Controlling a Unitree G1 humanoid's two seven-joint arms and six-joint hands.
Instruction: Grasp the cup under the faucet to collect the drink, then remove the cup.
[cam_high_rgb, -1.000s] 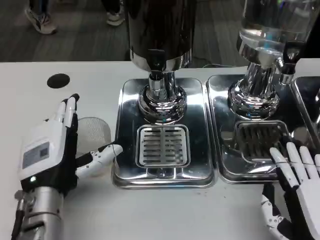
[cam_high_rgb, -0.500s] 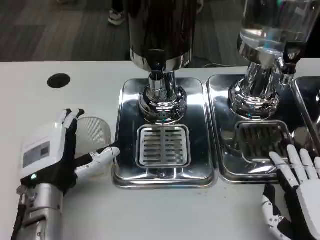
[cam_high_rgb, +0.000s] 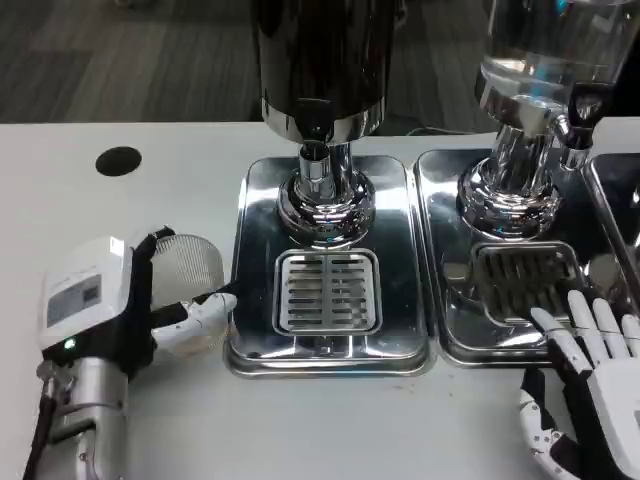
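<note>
Fingers of the left hand wrap the ribbed clear cup; right hand splayed.

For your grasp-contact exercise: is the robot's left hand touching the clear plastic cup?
Touching. In the head view the left hand wraps the clear plastic cup: its fingers curl over the rim at the far side and its thumb presses the near wall, with no gap visible.

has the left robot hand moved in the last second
Yes. The left robot hand has curled its fingers down around the clear cup, judged against the drip tray.
</note>
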